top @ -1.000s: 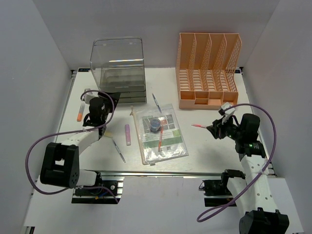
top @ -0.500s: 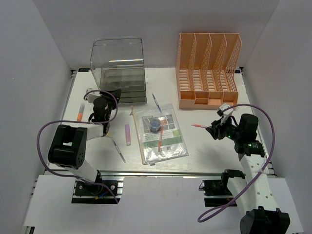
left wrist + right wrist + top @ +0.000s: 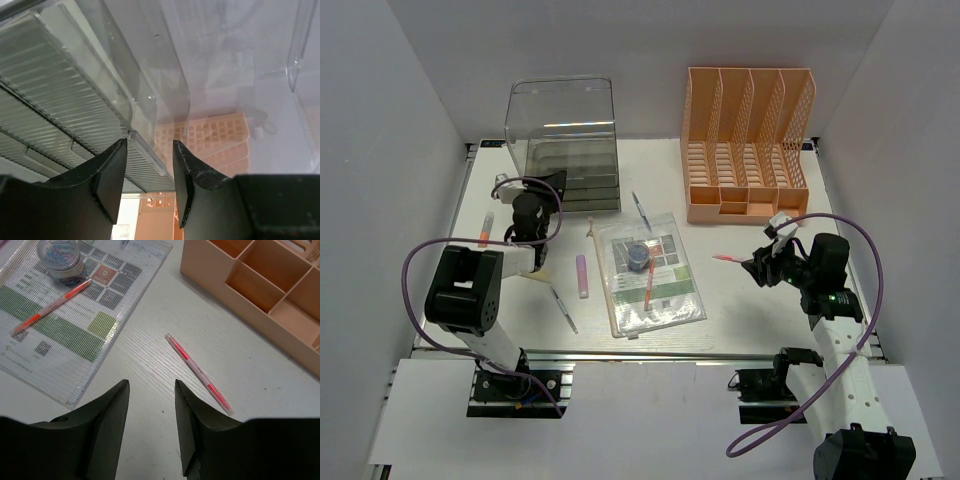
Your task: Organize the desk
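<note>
The desk [image 3: 740,300], a white, faintly ribbed tabletop, is lying flat between white walls, a metal rail [image 3: 650,354] running along its front edge, with bare room showing at its right side and front. A clear drawer box [image 3: 563,140] and an orange file rack [image 3: 745,140] are standing at its back edge, a clear pouch [image 3: 650,272] lying mid-desk. The left gripper [image 3: 149,145] is hovering, fingers spread, right at the box's drawers, and the right gripper [image 3: 151,385] is hanging, fingers apart, just short of a pink-red pen [image 3: 198,373] near the rack.
</note>
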